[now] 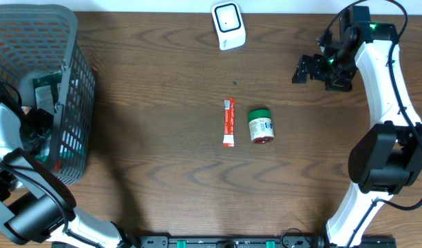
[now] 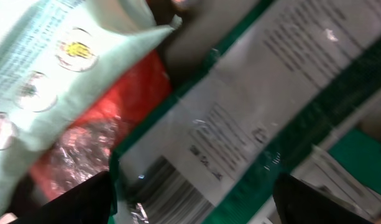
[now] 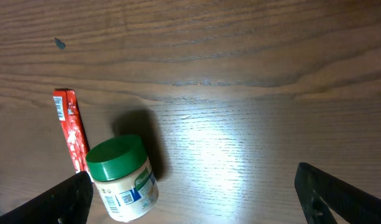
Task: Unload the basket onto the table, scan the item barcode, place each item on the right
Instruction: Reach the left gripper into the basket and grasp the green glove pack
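Note:
My left gripper is down inside the grey mesh basket at the far left, open. Its dark fingers stand on either side of a green-and-white packet whose barcode lies between them. I cannot tell whether the fingers touch it. A white scanner stands at the table's back edge. My right gripper hovers open at the back right, with bare table between its fingers. A green-lidded jar and a red stick packet lie mid-table.
In the basket, a pale mint pack and a red foil packet lie beside the green-and-white one. The right wrist view shows the jar on its side, label barcode up, with the red stick to its left.

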